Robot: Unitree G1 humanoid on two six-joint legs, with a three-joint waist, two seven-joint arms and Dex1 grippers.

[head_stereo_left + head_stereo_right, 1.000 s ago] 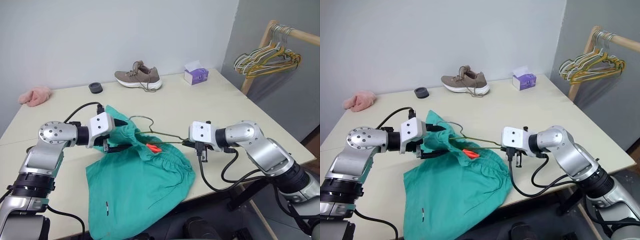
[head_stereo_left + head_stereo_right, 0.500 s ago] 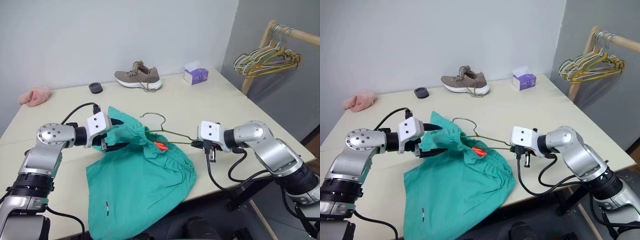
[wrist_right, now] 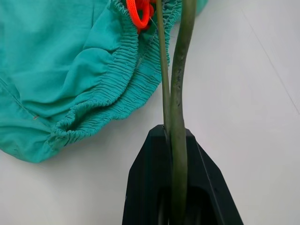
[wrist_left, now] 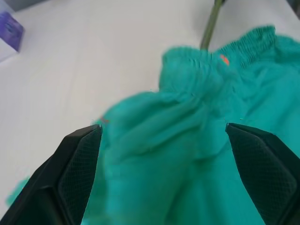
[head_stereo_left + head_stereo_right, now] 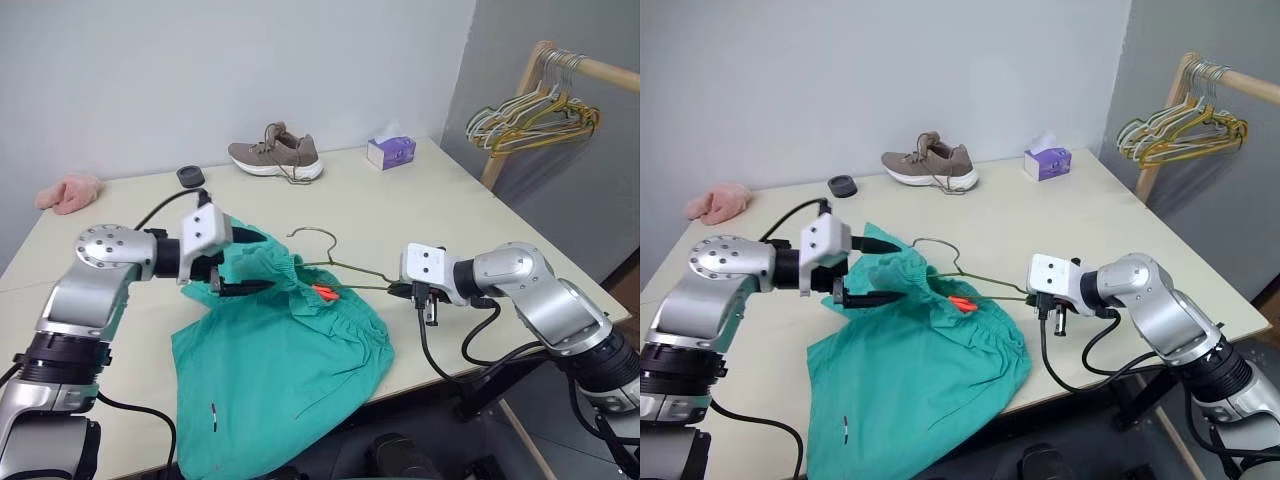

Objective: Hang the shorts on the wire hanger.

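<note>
The teal-green shorts (image 5: 270,360) lie crumpled on the table, their gathered waistband (image 3: 117,79) toward the middle and an orange tag (image 5: 322,292) showing. The thin olive wire hanger (image 5: 345,267) lies across the waistband with its hook (image 5: 312,234) up, and its far end is hidden in the cloth. My right gripper (image 5: 402,291) is shut on the hanger's wire (image 3: 177,70) just right of the shorts. My left gripper (image 5: 246,263) is open at the left of the waistband, with cloth (image 4: 187,154) between its spread fingers (image 4: 77,168).
At the back of the table are a brown shoe (image 5: 275,155), a purple tissue box (image 5: 391,152), a small black round object (image 5: 190,175) and a pink fluffy cloth (image 5: 68,190). A wooden rack with bunched hangers (image 5: 530,115) stands beyond the table's right edge.
The hanger's hook and my right gripper have shifted a little to the right, drawing the waistband along. My left gripper has lifted slightly and stays open.
</note>
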